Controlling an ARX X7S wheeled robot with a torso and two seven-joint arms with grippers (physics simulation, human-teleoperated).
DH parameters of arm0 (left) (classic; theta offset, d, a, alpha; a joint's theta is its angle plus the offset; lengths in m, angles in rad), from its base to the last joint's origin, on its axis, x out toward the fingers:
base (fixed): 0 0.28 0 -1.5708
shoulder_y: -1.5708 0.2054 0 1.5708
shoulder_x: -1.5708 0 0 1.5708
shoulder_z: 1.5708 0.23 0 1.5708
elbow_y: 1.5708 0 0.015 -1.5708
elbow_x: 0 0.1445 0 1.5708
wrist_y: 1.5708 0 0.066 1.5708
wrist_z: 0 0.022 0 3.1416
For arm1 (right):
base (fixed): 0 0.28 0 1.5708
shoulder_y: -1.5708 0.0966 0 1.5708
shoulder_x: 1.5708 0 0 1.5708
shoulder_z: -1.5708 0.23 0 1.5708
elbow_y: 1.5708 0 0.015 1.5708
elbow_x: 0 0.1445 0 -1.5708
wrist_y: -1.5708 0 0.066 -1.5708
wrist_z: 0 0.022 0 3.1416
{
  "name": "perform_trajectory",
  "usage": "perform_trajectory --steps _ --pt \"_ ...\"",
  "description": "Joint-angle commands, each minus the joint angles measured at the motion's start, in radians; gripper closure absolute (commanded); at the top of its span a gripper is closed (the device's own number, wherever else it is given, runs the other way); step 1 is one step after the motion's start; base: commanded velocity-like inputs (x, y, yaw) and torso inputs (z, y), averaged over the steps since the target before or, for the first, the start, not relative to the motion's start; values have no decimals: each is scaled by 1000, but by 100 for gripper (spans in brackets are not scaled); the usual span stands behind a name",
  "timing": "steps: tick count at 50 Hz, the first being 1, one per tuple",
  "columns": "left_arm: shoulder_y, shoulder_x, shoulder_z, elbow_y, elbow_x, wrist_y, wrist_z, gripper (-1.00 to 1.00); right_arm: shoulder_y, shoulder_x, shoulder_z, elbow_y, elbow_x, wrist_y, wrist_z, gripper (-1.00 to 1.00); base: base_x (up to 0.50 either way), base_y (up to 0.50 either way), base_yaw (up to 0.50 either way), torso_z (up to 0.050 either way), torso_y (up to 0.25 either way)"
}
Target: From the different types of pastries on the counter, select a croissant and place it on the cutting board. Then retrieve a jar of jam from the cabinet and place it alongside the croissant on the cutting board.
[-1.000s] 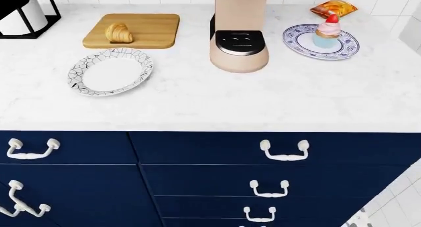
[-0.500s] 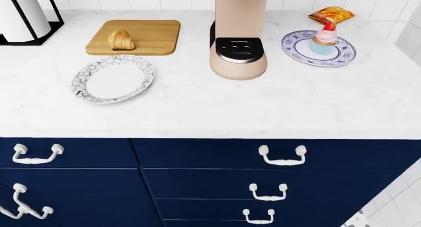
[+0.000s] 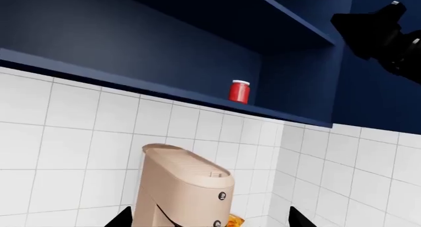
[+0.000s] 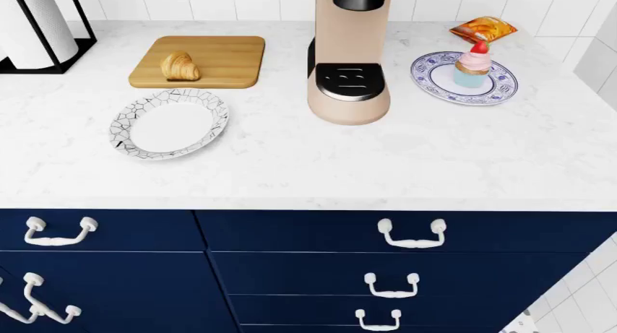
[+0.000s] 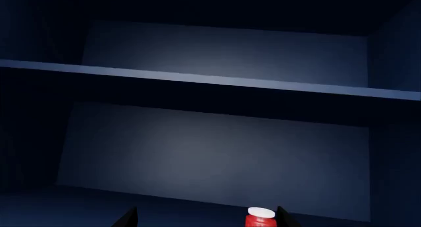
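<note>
The golden-brown ridged crescent croissant (image 4: 179, 66) lies on the light-brown rectangular wooden cutting board (image 4: 227, 58), toward the board's left end, and the board sits at the back edge of the white marble-look tabletop (image 4: 308, 159), left of centre. Just in front of the board rests a white oval plate with a black crackle pattern (image 4: 170, 123), apart from the board and bare. A tall beige coffee machine (image 4: 349, 55) stands at the middle of the tabletop's back part. Toward the back right corner, a pink-frosted cupcake in a light-blue wrapper with a red topping (image 4: 473, 63) stands on a blue-and-white patterned plate (image 4: 438, 76), and an orange-brown glazed flat pastry (image 4: 482, 28) lies behind that plate, near the tiled wall. A white paper-towel roll in a black holder (image 4: 39, 26) occupies the back left corner. The small red jar of jam with a white lid (image 3: 239, 91) stands upright on the lower shelf of the open navy-blue wall cabinet (image 3: 164, 35), above the coffee machine. In the right wrist view the jar sits between the two dark fingertips (image 5: 125, 219) of the right gripper (image 5: 204, 218), whose fingers are spread and not touching it. The left gripper (image 3: 209, 218) also shows its fingers spread, holding nothing.
</note>
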Motion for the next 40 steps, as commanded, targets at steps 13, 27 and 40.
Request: perform_trajectory --steps 13,27,40 --pt "-12 26 33 -17 20 7 -3 -100 0 210 -171 282 -89 240 71 -100 0 -71 0 19 0" --pt "-12 22 38 -22 23 11 -7 -100 -12 203 -233 282 29 202 82 -100 0 -25 0 0 0" --pt "-17 21 38 -21 5 15 -22 -100 0 160 -6 172 -158 193 -53 -100 0 0 0 0 0"
